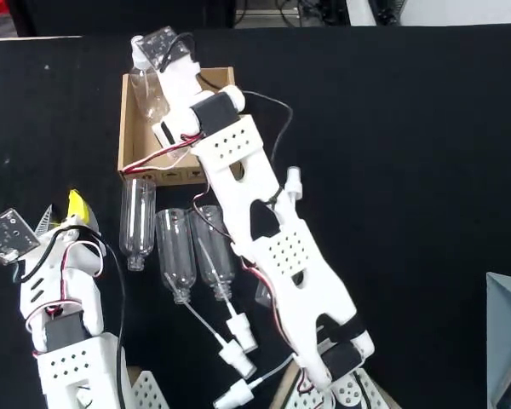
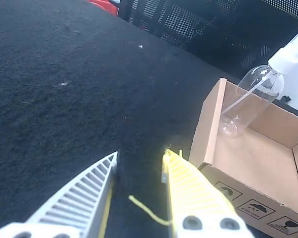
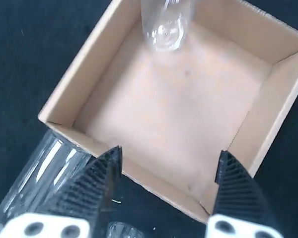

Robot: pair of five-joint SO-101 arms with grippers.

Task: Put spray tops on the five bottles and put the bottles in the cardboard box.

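The fixed high view looks down over the worktop (image 1: pixel 426 153), the arms (image 1: pixel 272 247) rooted at its near edge, the cardboard box (image 1: pixel 124 128) far left. The left wrist camera sits low and close over the worktop, facing along the left end effector (image 2: pixel 141 157) at a slant toward the box's near-left corner. The right wrist camera hangs just above the box, facing almost straight down past the right end effector (image 3: pixel 170 152) — all three views share the box and the bottle (image 3: pixel 164 22) in it.
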